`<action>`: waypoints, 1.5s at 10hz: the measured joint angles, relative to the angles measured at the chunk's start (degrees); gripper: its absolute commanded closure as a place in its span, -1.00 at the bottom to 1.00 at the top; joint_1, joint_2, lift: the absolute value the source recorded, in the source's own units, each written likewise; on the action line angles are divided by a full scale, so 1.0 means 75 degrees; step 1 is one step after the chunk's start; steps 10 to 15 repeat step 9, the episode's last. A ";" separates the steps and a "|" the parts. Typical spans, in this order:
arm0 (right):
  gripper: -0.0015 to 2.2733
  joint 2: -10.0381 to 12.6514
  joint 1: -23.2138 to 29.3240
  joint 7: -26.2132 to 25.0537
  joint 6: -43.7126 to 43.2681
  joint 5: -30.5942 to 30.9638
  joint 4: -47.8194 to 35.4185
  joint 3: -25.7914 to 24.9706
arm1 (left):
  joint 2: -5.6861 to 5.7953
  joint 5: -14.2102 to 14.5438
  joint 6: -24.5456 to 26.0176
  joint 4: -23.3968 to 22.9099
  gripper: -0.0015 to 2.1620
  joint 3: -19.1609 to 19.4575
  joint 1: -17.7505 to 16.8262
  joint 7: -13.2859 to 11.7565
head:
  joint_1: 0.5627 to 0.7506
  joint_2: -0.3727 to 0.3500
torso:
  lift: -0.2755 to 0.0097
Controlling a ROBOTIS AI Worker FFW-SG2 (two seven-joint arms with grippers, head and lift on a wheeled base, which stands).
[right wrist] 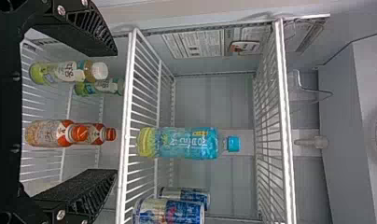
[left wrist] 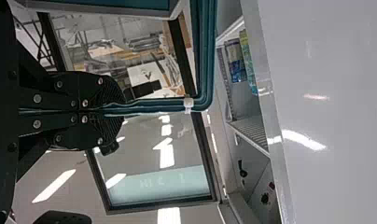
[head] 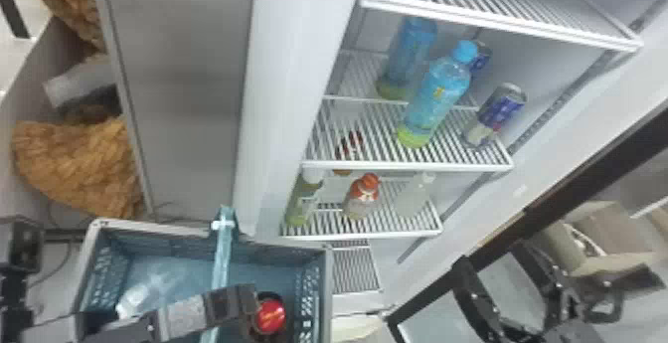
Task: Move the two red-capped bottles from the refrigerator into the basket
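Note:
My left gripper lies across the teal handle of the grey-blue basket. In the left wrist view, the same gripper is shut, holding nothing. One red-capped bottle stands on a lower refrigerator shelf; another is partly hidden behind the shelf wires above. The right wrist view has the front bottle and the rear one in line. There my right gripper stands open, its fingers spread to either side of the bottles' line, holding nothing.
Blue-capped bottles and cans stand on the shelf above. A white-capped green bottle and a pale bottle flank the front red-capped one. A clear object and a round red object appear within the basket's outline.

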 measured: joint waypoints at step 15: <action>-0.90 -0.0015 -0.0118 0.0000 0.0037 -0.0020 0.0042 -0.0191 | 0.0000 -0.0085 0.0057 0.0000 0.12 -0.0015 -0.0017 0.0001 | 0.41 -0.94 | 0.93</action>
